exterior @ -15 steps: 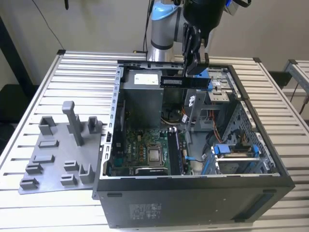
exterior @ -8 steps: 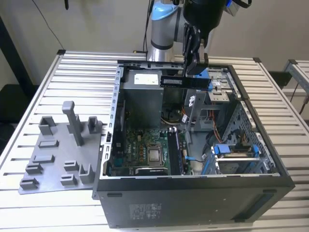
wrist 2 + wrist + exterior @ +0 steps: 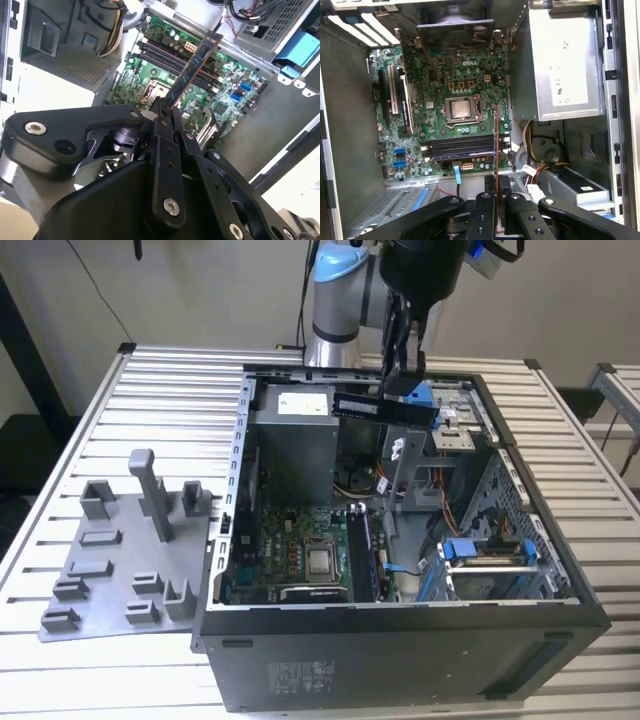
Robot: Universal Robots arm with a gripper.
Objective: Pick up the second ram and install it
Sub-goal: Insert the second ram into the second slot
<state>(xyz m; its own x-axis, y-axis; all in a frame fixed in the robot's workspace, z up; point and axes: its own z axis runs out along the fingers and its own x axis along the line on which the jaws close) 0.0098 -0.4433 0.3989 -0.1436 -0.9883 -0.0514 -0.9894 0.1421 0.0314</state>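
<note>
1. The black, metal-linked gripper (image 3: 402, 380) hangs over the open case. Its fingers are clamped on the second ram (image 3: 385, 408), a thin, long, dark green-blue circuit-board stick.
2. The stick is in the air just under the gripper. In the exterior view it lies level, above the case's upper rim and clear of everything inside.
3. In the second wrist view the second ram (image 3: 196, 65) juts out from between the fingertips of the gripper (image 3: 165, 105), out over the board below. In the first wrist view it shows edge-on as a thin line (image 3: 496, 140) running out from the gripper (image 3: 496, 192).
4. Below the gripper stands the large dark grey metal computer case (image 3: 400, 660) with its side panel off. On its floor lies the green motherboard (image 3: 435, 85).
5. On that board, under the gripper, sit a square silver processor socket (image 3: 461, 109) and a row of long black memory slots (image 3: 460, 146). The held stick lies crosswise to them and well above.
6. A grey metal power supply box (image 3: 565, 65) fills the case corner off to one side of the gripper.
7. Well apart from the gripper — on the exterior view's left, beside the case — a grey plastic holder tray with upright blocks (image 3: 130, 550) rests on the ribbed aluminium bench (image 3: 160, 390).
</note>
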